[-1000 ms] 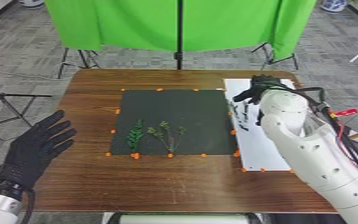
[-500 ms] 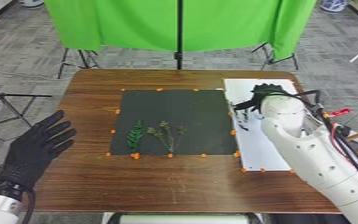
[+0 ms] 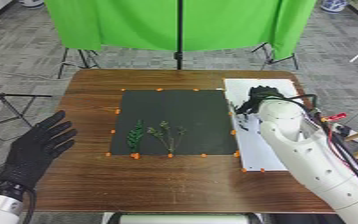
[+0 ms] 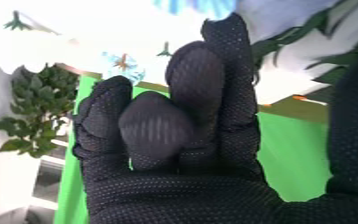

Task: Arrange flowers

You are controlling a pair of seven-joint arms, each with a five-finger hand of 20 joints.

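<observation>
Right hand (image 3: 264, 94): one, above the far part of the white sheet; in the right wrist view, nearly closed, with the fingers curled and close together; nothing pinched as far as can be seen; contact with the sheet impossible to tell.
Pale blue blossoms (image 4: 123, 64): two at least, beyond the fingertips in the right wrist view, with white petals close around; too washed out for a full count.
Green star-shaped bases (image 4: 165, 51): two, among those petals.
Dark green leaves (image 4: 291, 36): several, beside the hand in the same view.
Leafy sprig (image 3: 135, 136): one, dense and green, lying on the dark mat (image 3: 193, 102), in its near left part.
Thin branching greenery (image 3: 169, 137): one cluster, lying just right of the sprig, apart from it; number of stems too fine to count.
Left hand (image 3: 35, 145): one, over the left side of the table (image 3: 158, 185), spread and relaxed, well apart from both bits of greenery.
White sheet (image 3: 264, 152): one, right of the mat.
Orange markers (image 3: 170, 155): five along the near edge of the mat, more around it.
Green cloth (image 3: 131, 25): one, behind the table.
Potted plant (image 4: 38, 107): one, in the background.
</observation>
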